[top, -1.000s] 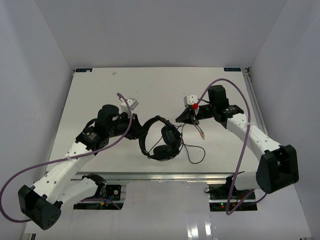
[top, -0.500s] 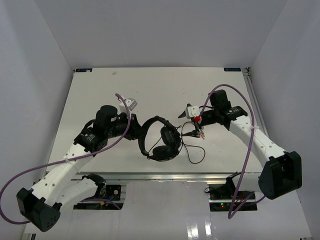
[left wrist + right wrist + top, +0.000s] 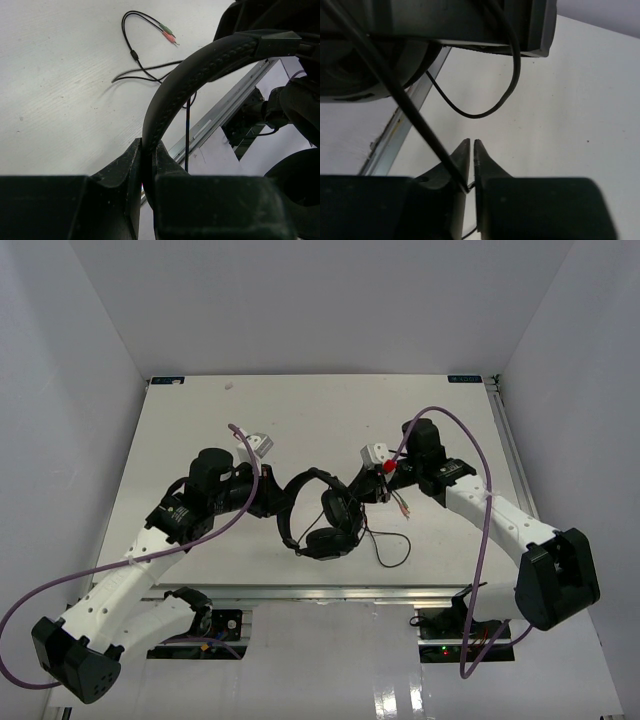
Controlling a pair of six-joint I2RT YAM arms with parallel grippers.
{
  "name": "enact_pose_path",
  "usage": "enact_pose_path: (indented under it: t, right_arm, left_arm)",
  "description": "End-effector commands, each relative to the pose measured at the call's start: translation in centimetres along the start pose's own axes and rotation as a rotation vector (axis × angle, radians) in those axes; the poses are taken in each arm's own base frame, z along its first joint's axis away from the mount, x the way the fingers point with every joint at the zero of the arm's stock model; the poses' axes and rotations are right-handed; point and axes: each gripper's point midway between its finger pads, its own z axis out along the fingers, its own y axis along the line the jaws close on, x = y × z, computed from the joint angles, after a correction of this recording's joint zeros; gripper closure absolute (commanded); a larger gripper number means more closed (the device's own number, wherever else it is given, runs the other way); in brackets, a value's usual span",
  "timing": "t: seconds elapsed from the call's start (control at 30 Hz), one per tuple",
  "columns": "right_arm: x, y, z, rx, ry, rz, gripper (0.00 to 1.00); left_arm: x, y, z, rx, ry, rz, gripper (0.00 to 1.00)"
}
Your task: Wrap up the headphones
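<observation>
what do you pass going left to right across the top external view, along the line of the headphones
left gripper → headband it clamps → ear cups → right gripper, pinching the cord; the cord's loose loop overlaps it, so skipped

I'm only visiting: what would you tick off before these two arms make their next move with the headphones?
1. Left hand clamped on black padded arched headband: ok.
2. Right hand pinching thin dark cord: ok.
3. Cord wound round headphones: not ok, loose loops lie on white table.
4. Green and pink plug tips free on table: ok.
5. Oval ear cups clear of cord snags: cannot tell.
</observation>
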Motion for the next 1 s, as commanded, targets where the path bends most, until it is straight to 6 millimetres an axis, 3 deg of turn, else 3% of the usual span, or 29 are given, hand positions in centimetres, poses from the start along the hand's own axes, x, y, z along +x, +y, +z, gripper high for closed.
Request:
enact_pose_path:
  t: [0.0, 0.2, 0.27, 0.33, 0.5, 0.6, 0.67, 0.77, 0.97]
  right_arm:
    - [-1.5, 0.0, -0.3, -0.005, -0.051, -0.020, 0.92]
    - [-3.3, -1.9, -2.7, 0.093, 0.024, -0.090, 0.92]
    - [-2.5, -1.9, -3.4, 0.112, 0.108, -0.039, 0.92]
    - [-4.1, -3.9, -4.7, 0.148, 0.208, -0.158, 0.92]
    - [-6.4, -7.2, -7.4, 0.264, 0.406, -0.269, 0.92]
    - [-8.3, -8.3, -7.2, 0.310, 0.465, -0.344, 0.92]
    - [-9.3, -8.5, -5.6, 0.319, 0.489, -0.385, 0.92]
    - [-9.9, -10.0, -4.4, 0.405, 0.512, -0.403, 0.92]
    - [-10.9, -14.1, -4.2, 0.589, 0.514, -0.377, 0.92]
  left_arm:
    - [-2.4, -1.8, -1.1, 0.048, -0.081, 0.018, 1.00]
    - [-1.4, -1.0, -0.7, 0.030, -0.058, 0.030, 1.00]
    - [-1.2, -0.6, -0.4, 0.019, -0.050, 0.041, 1.00]
    - [-0.9, 0.0, 0.0, 0.002, -0.038, 0.052, 1.00]
    - [-0.5, 0.9, 1.3, -0.011, -0.003, 0.076, 1.00]
    - [-0.2, 1.2, 2.3, 0.002, 0.021, 0.082, 1.00]
    - [-0.1, 1.2, 2.9, 0.016, 0.042, 0.081, 1.00]
    - [-0.4, 0.9, 3.2, 0.032, 0.048, 0.087, 1.00]
    - [-0.4, 0.8, 2.8, 0.037, 0.044, 0.108, 1.00]
